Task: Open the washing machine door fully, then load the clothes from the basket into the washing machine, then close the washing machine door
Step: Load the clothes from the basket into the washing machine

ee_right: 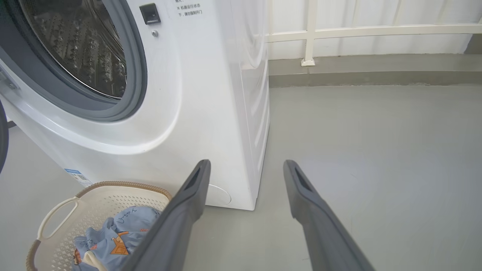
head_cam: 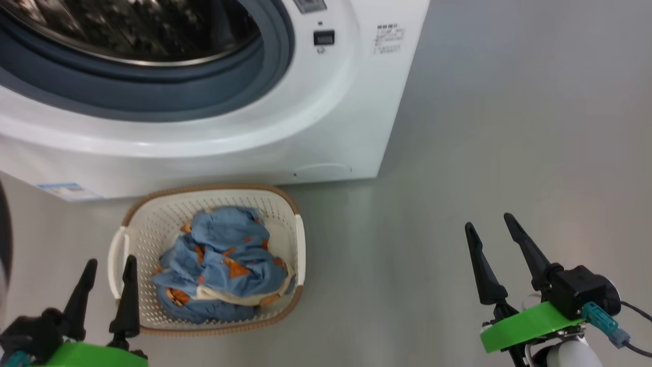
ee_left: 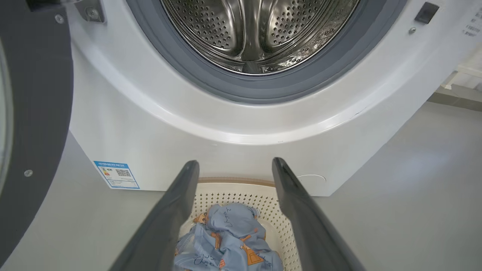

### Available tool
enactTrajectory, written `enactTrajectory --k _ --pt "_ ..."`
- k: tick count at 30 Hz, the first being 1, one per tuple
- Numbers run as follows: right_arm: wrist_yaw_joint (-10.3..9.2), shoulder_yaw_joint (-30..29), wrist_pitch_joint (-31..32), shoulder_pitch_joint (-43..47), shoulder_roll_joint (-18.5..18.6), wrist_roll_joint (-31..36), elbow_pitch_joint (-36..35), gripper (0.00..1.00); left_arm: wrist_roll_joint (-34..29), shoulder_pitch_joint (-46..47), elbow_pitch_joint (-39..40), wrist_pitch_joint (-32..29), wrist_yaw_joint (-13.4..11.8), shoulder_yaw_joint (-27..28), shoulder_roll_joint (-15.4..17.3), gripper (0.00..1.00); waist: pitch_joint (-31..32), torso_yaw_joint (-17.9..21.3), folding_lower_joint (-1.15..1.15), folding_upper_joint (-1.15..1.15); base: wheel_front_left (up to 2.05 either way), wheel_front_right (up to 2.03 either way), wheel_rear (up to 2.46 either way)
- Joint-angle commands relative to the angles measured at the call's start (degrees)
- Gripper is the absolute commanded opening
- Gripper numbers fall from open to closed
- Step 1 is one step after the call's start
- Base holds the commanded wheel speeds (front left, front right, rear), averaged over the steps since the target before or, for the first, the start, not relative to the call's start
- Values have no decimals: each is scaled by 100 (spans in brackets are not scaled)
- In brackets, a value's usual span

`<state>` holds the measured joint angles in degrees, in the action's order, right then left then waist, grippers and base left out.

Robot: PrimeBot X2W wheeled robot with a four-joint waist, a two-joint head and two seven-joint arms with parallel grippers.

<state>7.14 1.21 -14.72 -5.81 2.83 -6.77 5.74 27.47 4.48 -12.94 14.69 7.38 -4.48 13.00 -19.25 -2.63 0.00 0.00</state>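
You are facing the grey floor (head_cam: 509, 127) with the washing machine (head_cam: 204, 137) standing at the far left. Its mouth is uncovered, so you can see the grey gasket (ee_left: 211, 82) and the perforated steel drum (ee_left: 256, 34) behind it. The washing machine door (ee_left: 41, 94) is swung out to the left, and its dark inner face fills the left edge of your left wrist view.

Just in front of the machine's lower front panel, the basket (head_cam: 285, 214) sits on the floor, near your left side. The clothes (head_cam: 224, 260) are heaped inside it, a crumpled blue pile with orange prints and a cream edge showing at the near side.

Your left gripper (head_cam: 111, 260) hovers at the basket's near left corner. Its jaws are spread apart with nothing between them, and they point toward the washing machine. Your right gripper (head_cam: 488, 220) is well apart to the right over bare floor, with its jaws also spread and holding nothing.

A blue energy label (ee_left: 116, 174) sits low on the machine's left, and a round service cap (ee_right: 220, 195) sits low on its right.
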Motion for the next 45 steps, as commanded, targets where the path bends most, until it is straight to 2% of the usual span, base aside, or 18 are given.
enactTrajectory --k 1,34,45 --pt "35 175 -28 -102 5 28 -169 100 63 195 25 31 11 125 219 100 -444 112 0 0 0 0 0" --pt "35 625 -28 -383 5 -394 -805 100 1833 1911 -1808 31 11 -2109 1971 100 -2346 1178 0 0 0 0 0" --pt "35 695 -28 -352 5 -563 -1024 100 2294 2285 -2266 31 11 -2612 2484 100 -2855 1553 0 0 0 0 0"
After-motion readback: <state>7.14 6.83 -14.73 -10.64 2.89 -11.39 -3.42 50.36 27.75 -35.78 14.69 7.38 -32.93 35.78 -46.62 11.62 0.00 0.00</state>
